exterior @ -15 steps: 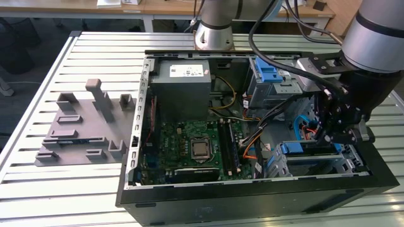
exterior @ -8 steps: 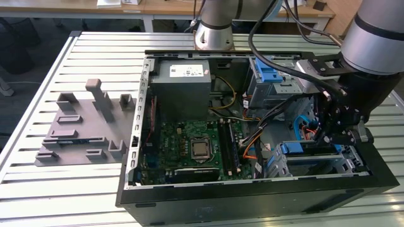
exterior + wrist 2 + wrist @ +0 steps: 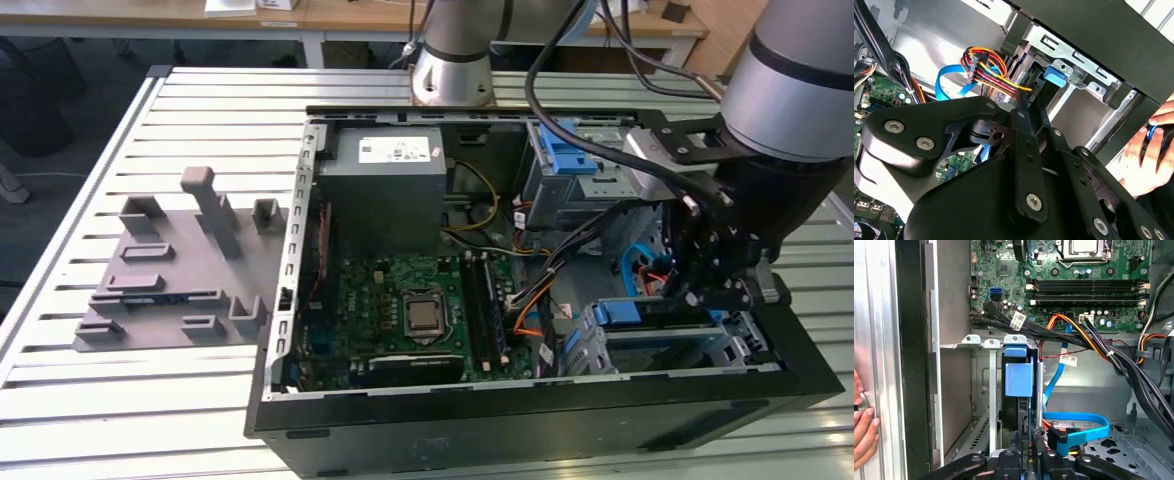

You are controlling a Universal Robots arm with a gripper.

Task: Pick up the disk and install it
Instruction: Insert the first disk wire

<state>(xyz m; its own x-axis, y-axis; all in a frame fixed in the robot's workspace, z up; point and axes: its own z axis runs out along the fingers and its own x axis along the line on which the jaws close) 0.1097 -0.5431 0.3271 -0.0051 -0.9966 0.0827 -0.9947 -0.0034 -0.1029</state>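
Observation:
The disk [image 3: 1015, 415] stands on edge in a slot of the metal drive cage [image 3: 991, 390], its blue plastic carrier end [image 3: 1018, 379] at the far side. In the first wrist view my gripper [image 3: 1026, 460] is partly open around the disk's near edge, one black finger [image 3: 1010, 460] on each side of the thin slab. In the exterior view my gripper [image 3: 701, 300] reaches down into the open computer case [image 3: 534, 410], over the drive cage [image 3: 721, 350] at the exterior view's right front corner. The second wrist view shows my gripper's black linkage [image 3: 1024, 150] aimed at the cage [image 3: 1074, 65].
Bundled power cables [image 3: 1089, 335] and a blue data cable [image 3: 1074, 422] run close beside the cage. The motherboard [image 3: 414, 310] and grey power-supply box [image 3: 387, 190] fill the case. A person's hand [image 3: 861, 430] is beside the case's outer wall. A grey fixture plate [image 3: 174, 280] lies on the slatted table.

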